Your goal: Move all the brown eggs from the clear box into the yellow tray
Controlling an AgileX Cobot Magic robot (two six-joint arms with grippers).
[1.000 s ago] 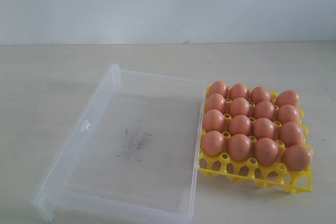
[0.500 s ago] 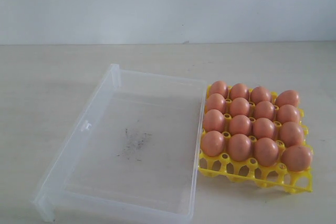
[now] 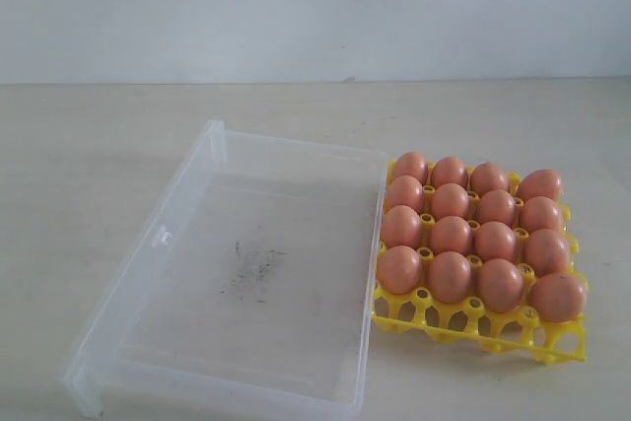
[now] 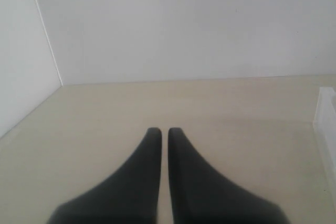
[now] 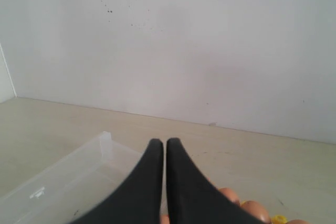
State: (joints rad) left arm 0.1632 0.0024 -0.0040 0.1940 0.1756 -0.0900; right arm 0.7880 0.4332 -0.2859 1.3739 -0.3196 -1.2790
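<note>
Sitting empty at left, the clear box (image 3: 197, 244) offers nothing to lift; left gripper (image 4: 164, 132) and right gripper (image 5: 161, 142) hold jaws together on air, the right nearer the brown eggs (image 3: 451, 235), all nested in the yellow tray (image 3: 463, 320).

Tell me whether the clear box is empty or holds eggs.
Empty. The clear box shows only a bare, smudged floor; all sixteen brown eggs sit in the yellow tray.

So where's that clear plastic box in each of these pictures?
Exterior view: the clear box fills the lower left, beside the yellow tray.
Left wrist view: just its corner, at the picture's right edge.
Right wrist view: picture's lower left.
Shared landmark: the white wall behind.
</note>
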